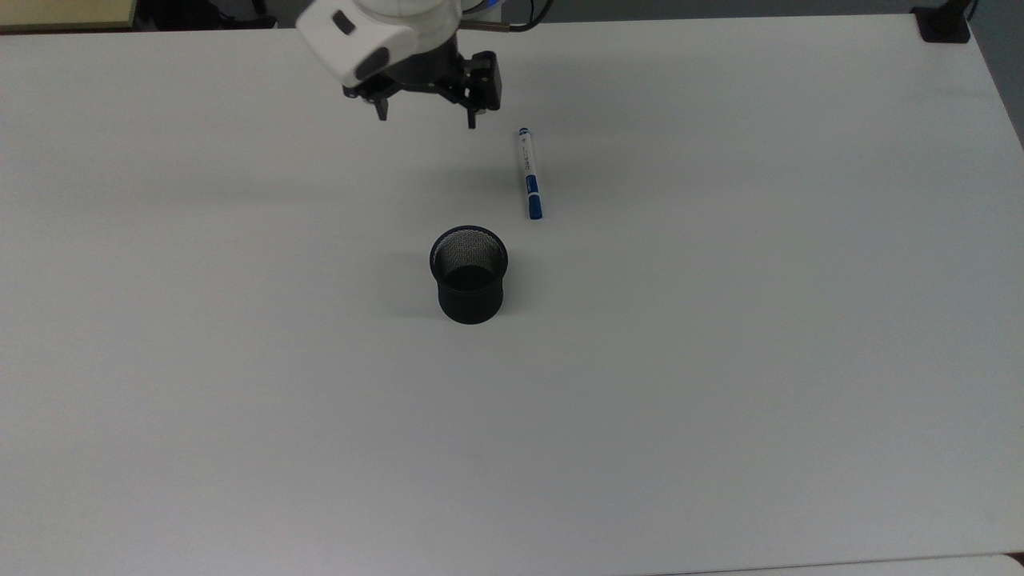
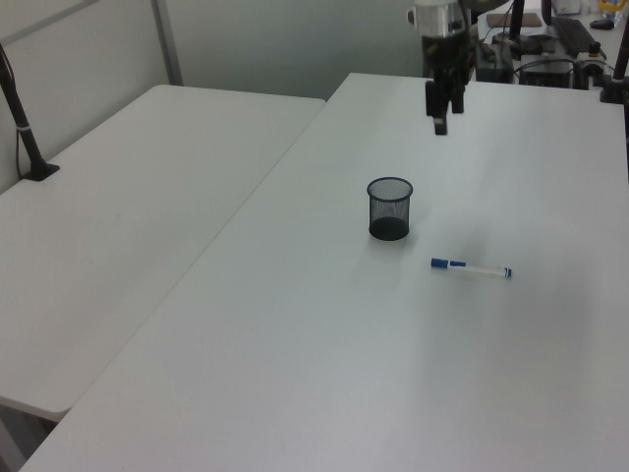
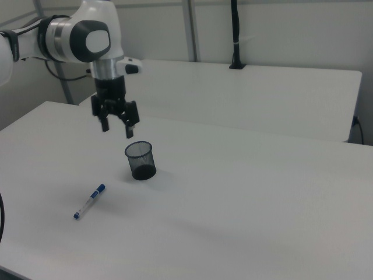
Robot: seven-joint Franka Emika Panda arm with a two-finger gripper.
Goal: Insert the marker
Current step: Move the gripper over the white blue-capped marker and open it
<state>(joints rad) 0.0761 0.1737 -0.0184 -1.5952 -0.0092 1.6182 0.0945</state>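
Top view: my end effector [image 1: 426,119] spread, empty, above-left of marker [image 1: 529,174]; off-centre pinch could roll marker toward cup [image 1: 470,274].

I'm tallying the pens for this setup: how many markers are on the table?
1. The marker lies flat on the white table, just beyond the black mesh cup toward the top view's upper right, apart from it. The cup looks empty inside.

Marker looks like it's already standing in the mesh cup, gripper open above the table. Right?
Not quite: the marker lies flat on the table beside the mesh cup, as the top view shows. The gripper is indeed open above the table.
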